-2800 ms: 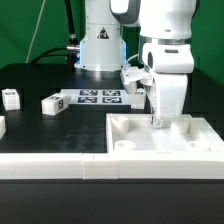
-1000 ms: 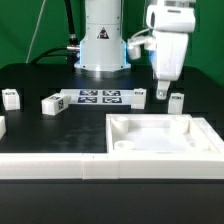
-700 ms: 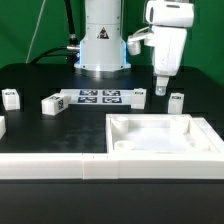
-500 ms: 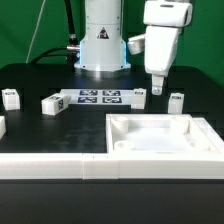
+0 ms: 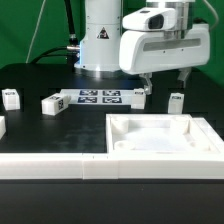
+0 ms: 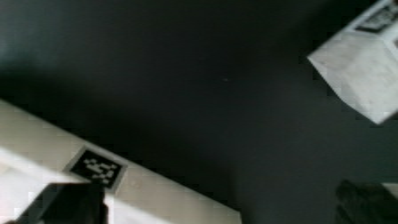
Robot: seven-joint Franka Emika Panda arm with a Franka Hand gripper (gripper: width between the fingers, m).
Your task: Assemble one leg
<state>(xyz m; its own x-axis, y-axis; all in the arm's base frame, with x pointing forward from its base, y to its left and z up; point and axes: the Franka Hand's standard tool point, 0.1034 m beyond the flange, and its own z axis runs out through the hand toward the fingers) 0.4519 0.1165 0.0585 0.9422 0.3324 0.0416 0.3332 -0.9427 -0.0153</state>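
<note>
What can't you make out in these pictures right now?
- Leg beside the marker board: exterior view, the arm partly covers it.
- White piece: cut off by the exterior view's left edge.
- White part: wrist view, blurred and cut off; which part, unclear.

Four legs (image 5: 10, 97) (image 5: 51, 102) (image 5: 139, 93) (image 5: 176, 102), one tray (image 5: 160, 160)
</note>
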